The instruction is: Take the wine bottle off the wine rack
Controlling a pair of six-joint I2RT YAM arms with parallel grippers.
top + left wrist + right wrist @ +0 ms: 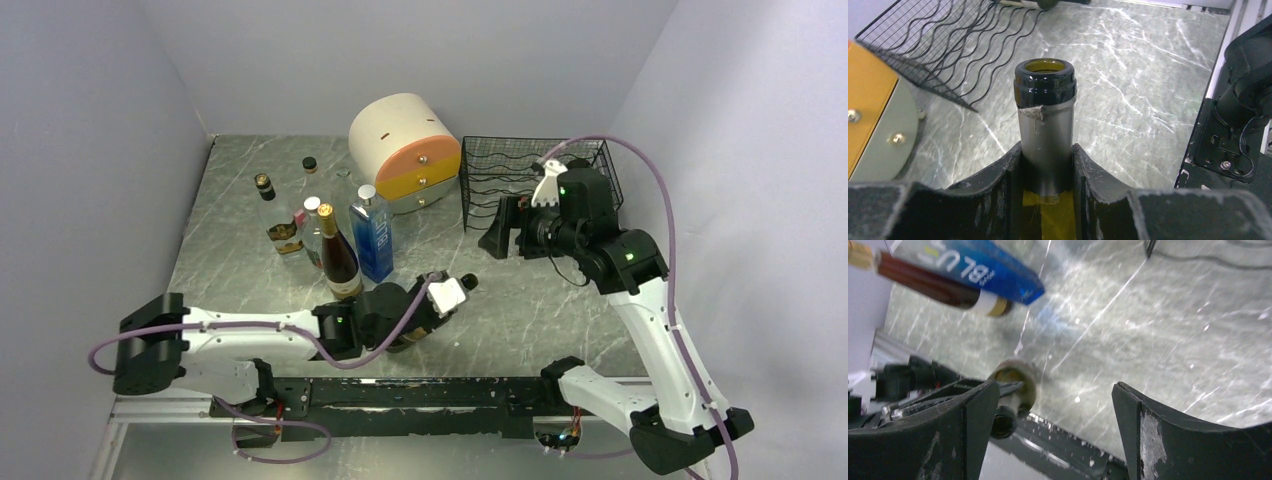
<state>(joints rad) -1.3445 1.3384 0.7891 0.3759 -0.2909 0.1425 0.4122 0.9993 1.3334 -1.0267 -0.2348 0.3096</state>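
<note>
The wine bottle [1045,110] is dark green with silver foil on its neck and an open mouth. My left gripper [1047,150] is shut on its neck. In the top view the left gripper [452,290] holds it up over the table's near middle. The bottle's mouth [468,283] and part of its lower body show, the mouth pointing toward the rack. The black wire wine rack [530,170] stands at the back right with no bottle showing in it; it also shows in the left wrist view [948,45]. My right gripper [497,238] hangs open and empty in front of the rack. Its wrist view [1055,390] shows the bottle's mouth [1003,422].
The cream-and-orange drum drawer unit [405,150] stands left of the rack. Several upright bottles cluster at the left middle, among them a blue one [373,238] and a brown one [340,255]. Walls close in on the left, back and right.
</note>
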